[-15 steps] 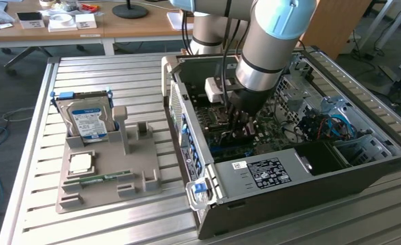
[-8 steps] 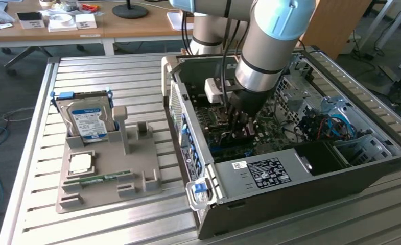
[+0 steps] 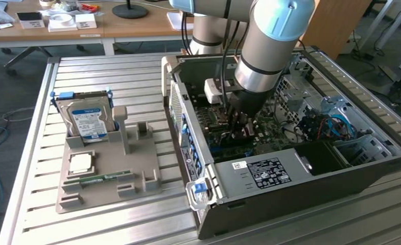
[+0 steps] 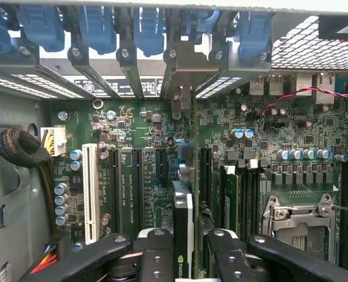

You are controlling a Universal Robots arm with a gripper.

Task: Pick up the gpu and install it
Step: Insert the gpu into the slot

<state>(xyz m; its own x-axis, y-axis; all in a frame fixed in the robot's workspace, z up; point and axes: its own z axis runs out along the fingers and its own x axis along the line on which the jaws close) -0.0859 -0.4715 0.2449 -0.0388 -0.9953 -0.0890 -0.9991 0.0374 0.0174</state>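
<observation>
The gpu (image 4: 183,226) stands on edge between the claw's (image 4: 186,254) fingers (image 4: 156,249), clamped on its upper edge. Its long axis runs away from the wrist toward the row of blue clips (image 4: 97,26) at the case's rear wall, with its silver bracket (image 4: 184,70) at that end. It is a thin dark card with a black face. It sits over the green motherboard (image 4: 133,170), beside the black slots (image 4: 136,182). In the exterior view the claw (image 3: 240,122) reaches into the open computer case (image 3: 309,189) on the tabletop (image 3: 104,224).

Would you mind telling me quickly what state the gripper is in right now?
Gripper: closed on the gpu, holding it on edge over the motherboard inside the computer case.
</observation>
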